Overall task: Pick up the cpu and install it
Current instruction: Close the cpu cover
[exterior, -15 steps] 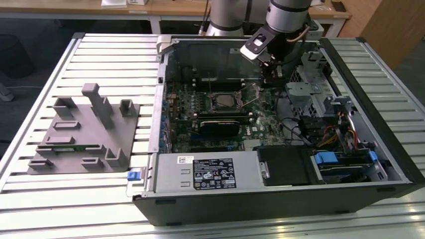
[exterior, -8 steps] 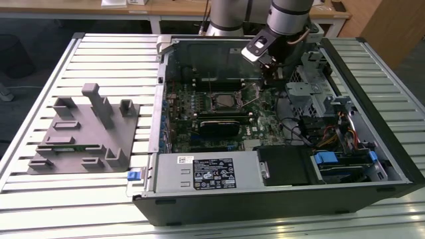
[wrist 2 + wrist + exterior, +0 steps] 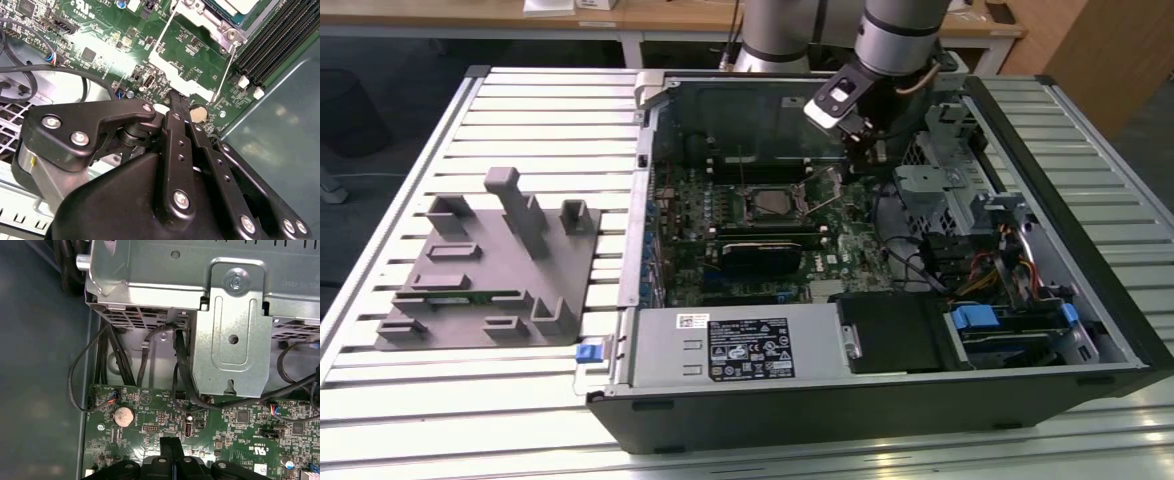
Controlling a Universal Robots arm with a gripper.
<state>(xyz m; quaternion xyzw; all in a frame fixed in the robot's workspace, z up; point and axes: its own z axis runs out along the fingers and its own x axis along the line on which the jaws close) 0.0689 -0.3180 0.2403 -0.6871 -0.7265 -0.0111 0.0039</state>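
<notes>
1. Cpu is not gripped: the jaws of the gripper are pressed together, and nothing is seen pinched between them in both wrist views.
2. The closed fingertips are held low over the green motherboard, near a round coin cell; whether the board is touched cannot be told.
3. The cpu, silvery-white on top with a darker edge, is seated inside the metal socket frame, near the gripper but apart from it.
4. Two thin wire levers are seen beside the socket frame, one along each side.
5. Black memory slots with white clips are laid out just beyond the socket.
6. On the other side of the gripper, a bare metal drive cage is mounted, and black cables are led from under it down to the board.
7. In the exterior view the arm is reached down into an open computer case, which is laid on its side on a slatted table.
8. A grey fixture with upright blocks is set on the table beside the case, toward the exterior view's left.
</notes>
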